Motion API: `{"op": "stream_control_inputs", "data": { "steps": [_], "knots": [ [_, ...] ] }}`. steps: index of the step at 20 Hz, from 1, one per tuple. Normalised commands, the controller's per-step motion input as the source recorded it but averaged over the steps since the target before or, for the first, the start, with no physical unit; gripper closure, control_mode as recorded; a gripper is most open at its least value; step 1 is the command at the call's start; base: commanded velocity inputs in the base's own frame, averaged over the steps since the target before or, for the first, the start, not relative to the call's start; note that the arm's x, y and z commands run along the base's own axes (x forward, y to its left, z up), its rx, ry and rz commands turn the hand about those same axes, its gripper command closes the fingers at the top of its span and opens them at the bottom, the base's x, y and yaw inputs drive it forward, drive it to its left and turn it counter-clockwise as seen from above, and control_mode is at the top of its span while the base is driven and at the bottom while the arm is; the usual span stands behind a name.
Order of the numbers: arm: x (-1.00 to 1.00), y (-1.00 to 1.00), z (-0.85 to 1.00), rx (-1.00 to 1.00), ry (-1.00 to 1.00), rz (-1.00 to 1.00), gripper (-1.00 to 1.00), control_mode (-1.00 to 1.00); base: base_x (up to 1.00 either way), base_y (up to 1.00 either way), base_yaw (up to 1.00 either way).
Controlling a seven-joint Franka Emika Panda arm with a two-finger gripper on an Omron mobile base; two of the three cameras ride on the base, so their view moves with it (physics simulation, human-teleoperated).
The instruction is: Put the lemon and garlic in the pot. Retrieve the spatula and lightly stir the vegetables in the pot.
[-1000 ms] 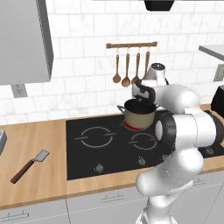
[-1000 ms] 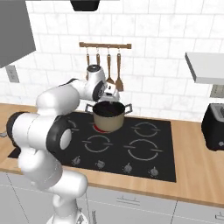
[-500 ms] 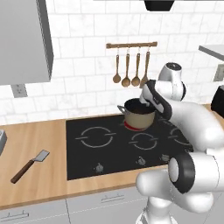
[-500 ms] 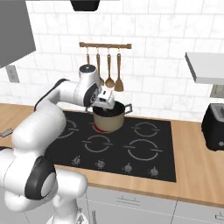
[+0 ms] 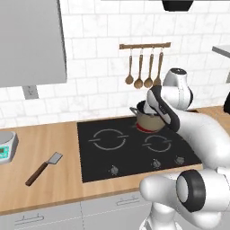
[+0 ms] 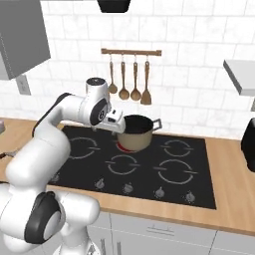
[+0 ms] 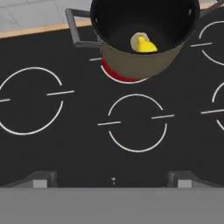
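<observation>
A: Risk now?
B: Jaws open, empty, beside the pot point(image 6: 135, 132). Lemon point(image 7: 145, 45) & garlic point(image 7: 138, 38) inside. Spatula point(image 5: 43, 168) lies far left on the wood surface point(image 5: 54, 188); long swing over, arm could clip the pot.
A: Room?
B: Black hob point(image 6: 144, 169), white tiles, spoons point(image 6: 123, 74) on hooks.

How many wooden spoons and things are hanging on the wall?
4. They hang in a row on the rail above the stove: three spoons from the left, then a turner at the right end.
</observation>
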Motion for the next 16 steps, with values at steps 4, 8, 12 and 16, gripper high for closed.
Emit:
{"op": "stream_control_inputs", "data": {
  "steps": [4,8,12,16],
  "knots": [
    [0.00,0.00,0.00,0.00,0.00,0.00,-1.00,1.00,0.00,1.00,-0.02],
    [0.08,0.35,0.00,-0.03,0.03,0.01,-1.00,-1.00,0.00,0.50,-0.01],
    [-0.03,0.36,0.00,-0.06,0.00,0.44,-1.00,-1.00,0.00,0.00,0.00],
    [-0.37,0.63,-0.06,-0.16,0.00,0.89,-1.00,-1.00,0.00,0.00,0.00]
  ]
}}
